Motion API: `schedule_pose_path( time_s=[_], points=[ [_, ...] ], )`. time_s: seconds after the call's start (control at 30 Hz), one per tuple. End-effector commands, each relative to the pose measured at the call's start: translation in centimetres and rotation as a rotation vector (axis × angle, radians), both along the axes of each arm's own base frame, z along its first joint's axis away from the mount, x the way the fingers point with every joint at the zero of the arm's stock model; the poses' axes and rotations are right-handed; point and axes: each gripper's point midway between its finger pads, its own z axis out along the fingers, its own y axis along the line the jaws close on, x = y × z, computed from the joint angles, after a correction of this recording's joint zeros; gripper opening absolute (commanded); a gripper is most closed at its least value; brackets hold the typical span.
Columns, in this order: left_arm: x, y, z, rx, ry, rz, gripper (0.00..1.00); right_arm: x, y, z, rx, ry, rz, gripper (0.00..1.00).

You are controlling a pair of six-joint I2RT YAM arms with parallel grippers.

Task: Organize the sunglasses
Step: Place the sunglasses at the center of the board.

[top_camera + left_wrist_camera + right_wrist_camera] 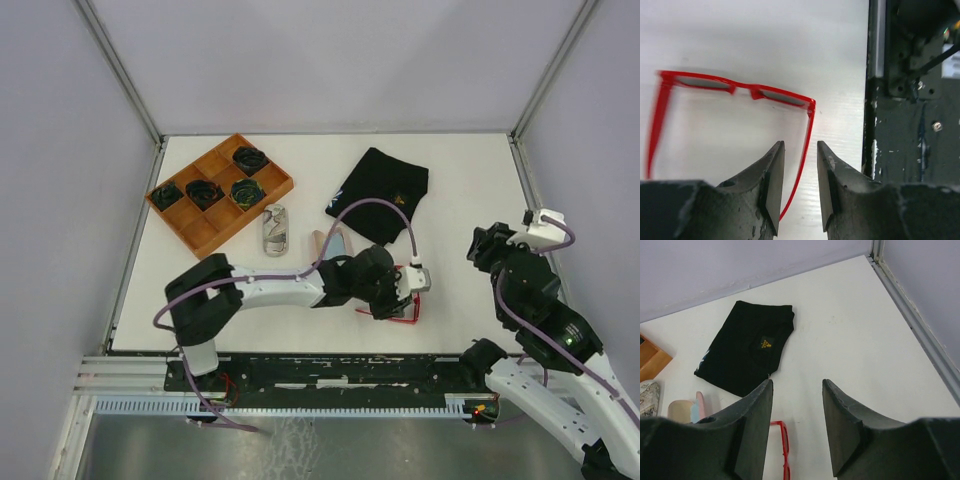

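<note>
We see the red sunglasses (pixel 743 88) lying on the white table (pixel 740 30) just ahead of the left gripper (pixel 800 144): a glossy red plastic frame, dark lenses, both temples unfolded. One temple runs back between its jaws, which stand slightly apart. The right gripper (pixel 797 382) has its jaws partly open.

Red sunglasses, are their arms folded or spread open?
Spread: in the left wrist view both arms of the red sunglasses stick straight out from the front frame.
</note>
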Motion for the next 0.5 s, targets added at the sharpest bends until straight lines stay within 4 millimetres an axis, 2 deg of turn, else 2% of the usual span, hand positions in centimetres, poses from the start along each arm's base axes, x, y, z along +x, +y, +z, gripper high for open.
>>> schedule_pose_path(
  time_s=[0.0, 0.1, 0.2, 0.3, 0.33, 0.47],
  points=[
    [3.5, -1.0, 11.1, -0.355, -0.029, 0.160, 0.39, -0.5, -1.4, 1.2, -0.003, -0.029, -0.058, 0.53],
    [7.0, 1.5, 12.9, -0.402, -0.003, 0.368, 0.41, 0.1, -0.2, 0.2, -0.023, 0.024, -0.018, 0.53],
    [11.1, 4.9, 14.3, -0.426, -0.006, 0.591, 0.42, 1.4, 3.2, -1.6, -0.057, 0.155, 0.110, 0.57],
    [13.6, 8.4, 15.9, -0.467, -0.033, 0.727, 0.45, 2.6, 7.6, -4.9, -0.047, 0.320, 0.251, 0.59],
    [14.5, 9.9, 16.7, -0.482, -0.053, 0.794, 0.46, 3.1, 8.8, -6.6, -0.053, 0.389, 0.279, 0.59],
    [17.1, 15.2, 16.8, -0.444, -0.112, 1.028, 0.48, 3.1, 11.2, -10.8, -0.013, 0.558, 0.326, 0.59]
  ],
)
